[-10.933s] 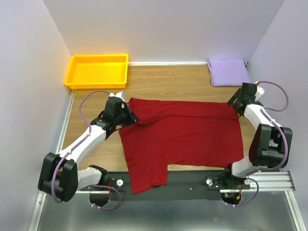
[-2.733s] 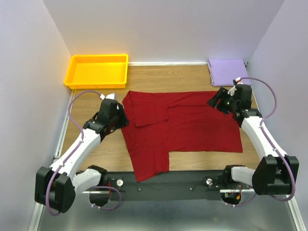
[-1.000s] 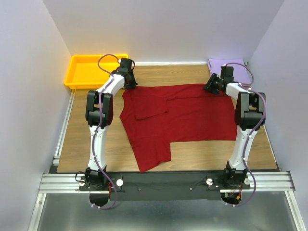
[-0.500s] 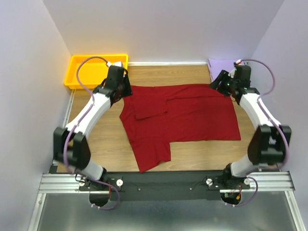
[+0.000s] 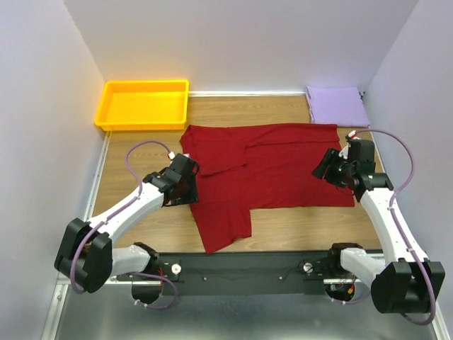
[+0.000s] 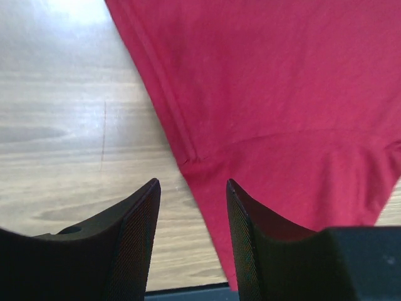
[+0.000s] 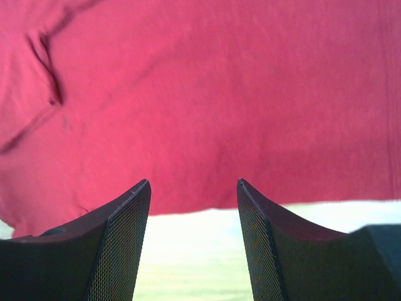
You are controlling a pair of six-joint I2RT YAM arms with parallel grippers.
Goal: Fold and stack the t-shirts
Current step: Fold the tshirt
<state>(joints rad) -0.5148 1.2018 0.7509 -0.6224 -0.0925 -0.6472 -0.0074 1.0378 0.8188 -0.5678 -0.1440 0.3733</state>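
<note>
Red t-shirt [image 5: 272,166] flat, far edge released, left fingers [image 6: 125,251] and right fingers [image 7: 119,251] now apart, withdrawn nearer.

The spread t-shirt [image 5: 276,166] lies at the centre of the table [image 5: 141,152], with the tray [image 5: 141,127] in the far left corner and the folded t-shirt [image 5: 335,105] in the far right corner.

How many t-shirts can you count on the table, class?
2. The red t-shirt lies partly folded across the middle of the table; the lavender t-shirt sits folded at the far right corner. No others show, though one could be hidden underneath.
</note>
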